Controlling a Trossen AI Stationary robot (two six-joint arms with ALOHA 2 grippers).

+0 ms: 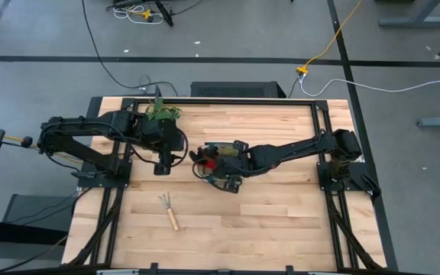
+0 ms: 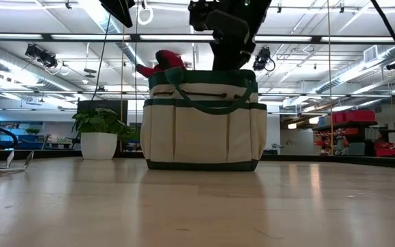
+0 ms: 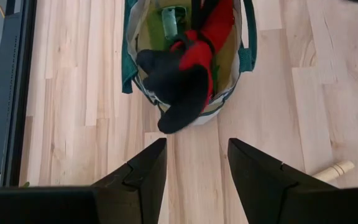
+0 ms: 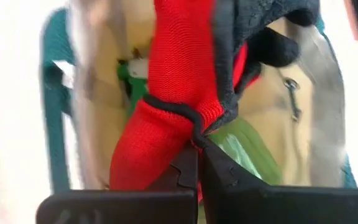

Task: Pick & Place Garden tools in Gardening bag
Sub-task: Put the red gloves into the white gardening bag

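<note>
hand rake handle cut off by edge; bag interior blurred

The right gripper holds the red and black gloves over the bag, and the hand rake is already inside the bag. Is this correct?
Not quite. The right gripper does hold the gloves over the bag, but the hand rake lies on the table, as the high view shows.

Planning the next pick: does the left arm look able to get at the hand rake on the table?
Probably yes. The hand rake lies alone on bare wood, and the left end effector hangs open, empty; the right end effector is busy over the bag.
</note>
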